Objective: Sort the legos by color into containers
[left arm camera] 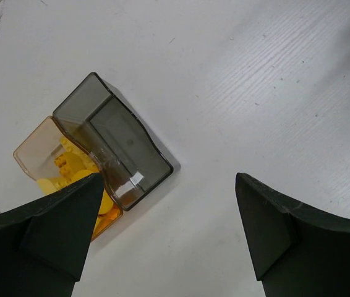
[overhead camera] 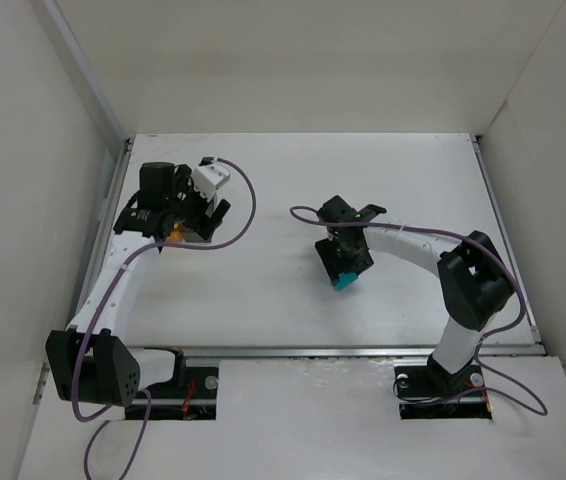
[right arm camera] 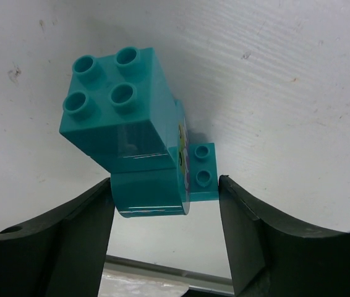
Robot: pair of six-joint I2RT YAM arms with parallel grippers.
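A teal-blue lego block (right arm camera: 125, 124) with four studs on top and a small studded plate on its side lies between the fingers of my right gripper (right arm camera: 166, 185). Both pads press on its sides, so that gripper is shut on it. From above, the block (overhead camera: 344, 281) peeks out under the right gripper (overhead camera: 343, 268) at mid-table. My left gripper (left arm camera: 169, 189) hangs open above the two adjoining containers. The smoky grey box (left arm camera: 116, 139) looks empty. The amber box (left arm camera: 39, 154) holds yellow and orange legos (left arm camera: 64, 168), partly hidden by my left finger.
White walls close in the table on the left (overhead camera: 23, 200), back and right. A metal rail (overhead camera: 363, 352) runs along the near edge in front of the arm bases. Purple cables loop off both arms.
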